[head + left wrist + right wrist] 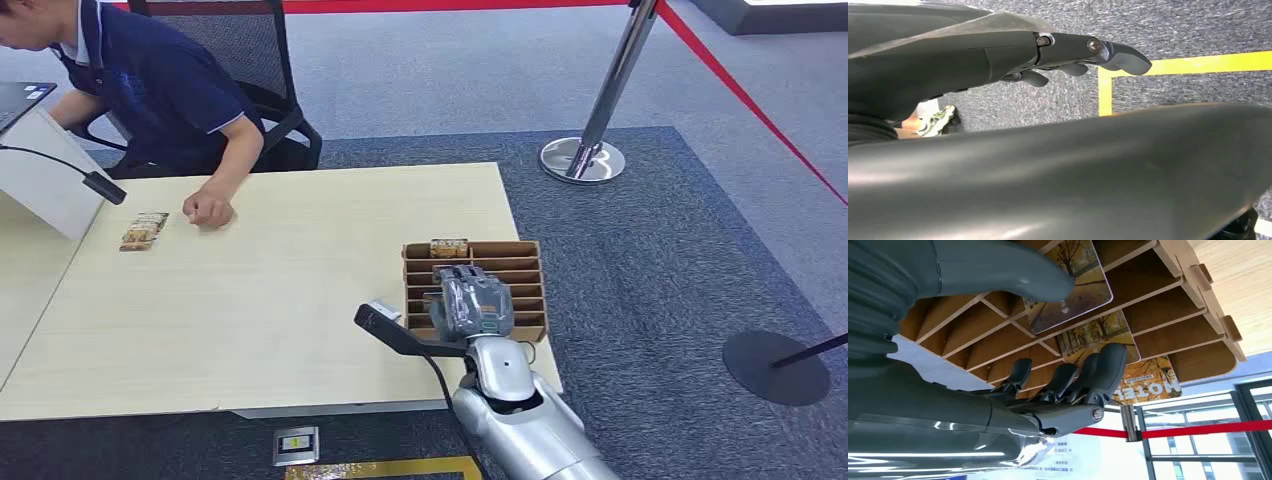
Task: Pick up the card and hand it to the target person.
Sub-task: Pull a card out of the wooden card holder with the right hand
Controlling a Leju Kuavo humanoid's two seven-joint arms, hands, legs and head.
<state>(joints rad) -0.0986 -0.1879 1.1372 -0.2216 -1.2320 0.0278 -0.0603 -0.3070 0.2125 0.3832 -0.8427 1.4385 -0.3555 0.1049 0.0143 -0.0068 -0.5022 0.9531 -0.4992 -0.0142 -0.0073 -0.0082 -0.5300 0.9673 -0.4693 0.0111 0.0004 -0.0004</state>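
Cards are stored upright in a slotted wooden rack (520, 262) at the near right corner of the worktop (280, 290), probably so an edge stands proud for pinching. One card (449, 246) is seen in the far slot in the head view; more cards (1070, 277) are seen in the slots in the right wrist view.

The right hand (474, 303) is positioned over the rack, reaching into the slots. Fingers (1108, 367) are curled toward a card, thumb (1013, 270) lies against another card's face. A closed pinch cannot be confirmed; contact is likely, hold cannot be told.

The left hand (1078, 52) hangs beside the body over the carpet, fingers loosely spread, nothing held.

The person (150, 90) is seated at the far left of the worktop, fist resting beside a small stack of cards (143, 231). Handover is judged to need a long reach across.
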